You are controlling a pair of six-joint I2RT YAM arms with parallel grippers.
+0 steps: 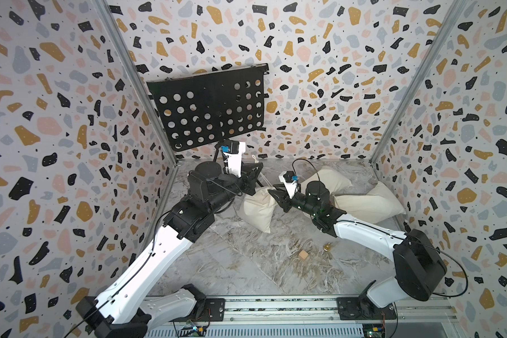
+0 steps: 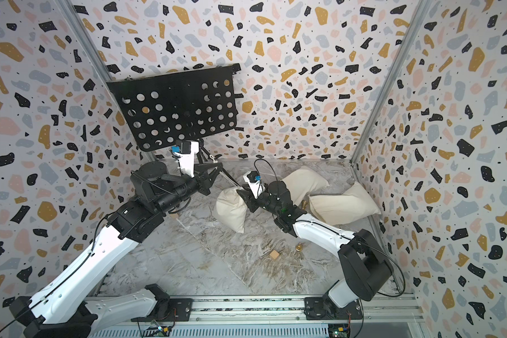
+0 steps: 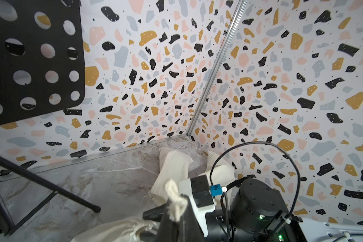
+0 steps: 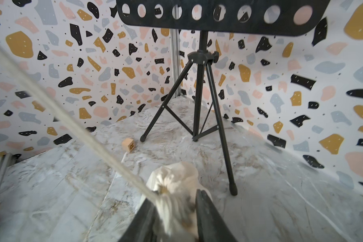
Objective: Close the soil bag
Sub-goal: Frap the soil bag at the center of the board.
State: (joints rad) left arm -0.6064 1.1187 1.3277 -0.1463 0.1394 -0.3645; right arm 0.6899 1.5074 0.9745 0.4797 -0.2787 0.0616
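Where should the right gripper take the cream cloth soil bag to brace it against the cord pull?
Grip the cream cloth soil bag at its gathered neck, coming from the side opposite the taut cream cord: cloth bunches narrow there, the body looks too wide.

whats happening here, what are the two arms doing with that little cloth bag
The two arms are cinching a cream soil bag. The left gripper is shut on the knotted end of the drawstring, which runs taut to the bag's gathered neck. The right gripper straddles that neck; whether it is clamping can't be told. The mouth looks drawn closed.
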